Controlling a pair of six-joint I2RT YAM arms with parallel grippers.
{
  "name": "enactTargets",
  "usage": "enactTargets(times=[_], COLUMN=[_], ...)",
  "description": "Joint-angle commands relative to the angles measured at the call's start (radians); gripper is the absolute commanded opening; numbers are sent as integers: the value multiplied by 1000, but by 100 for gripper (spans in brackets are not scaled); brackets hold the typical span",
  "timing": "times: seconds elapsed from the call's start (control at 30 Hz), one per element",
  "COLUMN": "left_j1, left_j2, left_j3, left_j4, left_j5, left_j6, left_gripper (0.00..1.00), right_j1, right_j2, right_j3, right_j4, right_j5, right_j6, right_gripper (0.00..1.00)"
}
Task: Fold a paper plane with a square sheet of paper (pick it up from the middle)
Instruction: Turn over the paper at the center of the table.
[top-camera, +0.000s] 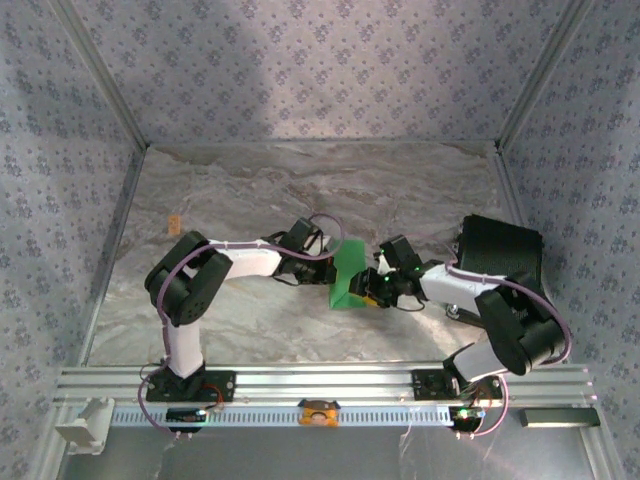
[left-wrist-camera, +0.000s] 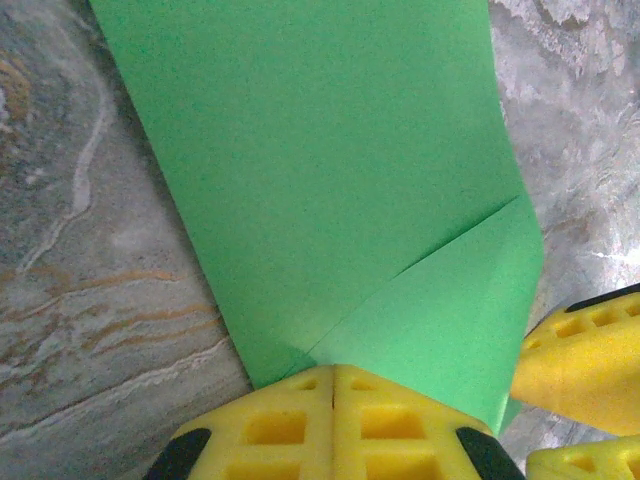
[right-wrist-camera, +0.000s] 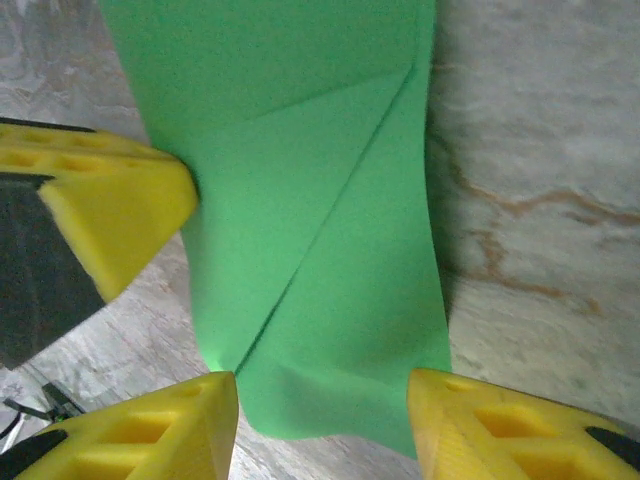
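The square sheet of paper (top-camera: 350, 272) is bright green and lies on the marble table between the two arms. A diagonal crease marks where one corner is folded over. My left gripper (left-wrist-camera: 335, 372) is shut on the sheet's (left-wrist-camera: 330, 150) lower edge, its yellow fingers pressed together. My right gripper (right-wrist-camera: 325, 390) is open, one yellow fingertip on each side of the sheet's (right-wrist-camera: 320, 200) near end, without pinching it. In the top view the left gripper (top-camera: 325, 268) meets the paper from the left and the right gripper (top-camera: 377, 288) from the right.
A black box (top-camera: 500, 250) sits at the right, behind the right arm. A small orange piece (top-camera: 174, 222) lies at the far left. Patterned walls close in the table on three sides. An aluminium rail (top-camera: 320, 385) runs along the front.
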Motion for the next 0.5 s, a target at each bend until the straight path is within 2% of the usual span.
enactTargets(times=[0.0, 0.2, 0.47], left_j1=[-12, -12, -14], left_j2=[-3, 1, -3], left_j3=[-27, -30, -34], left_j4=[-60, -54, -52], left_j5=[-15, -15, -17], left_j6=[-7, -10, -14], left_gripper=[3, 2, 2], right_j1=[5, -20, -78], right_j2=[40, 55, 97], right_j3=[14, 65, 102], right_j4=[72, 102, 113], right_j5=[-8, -16, -57], right_j6=[37, 24, -31], right_gripper=[53, 58, 59])
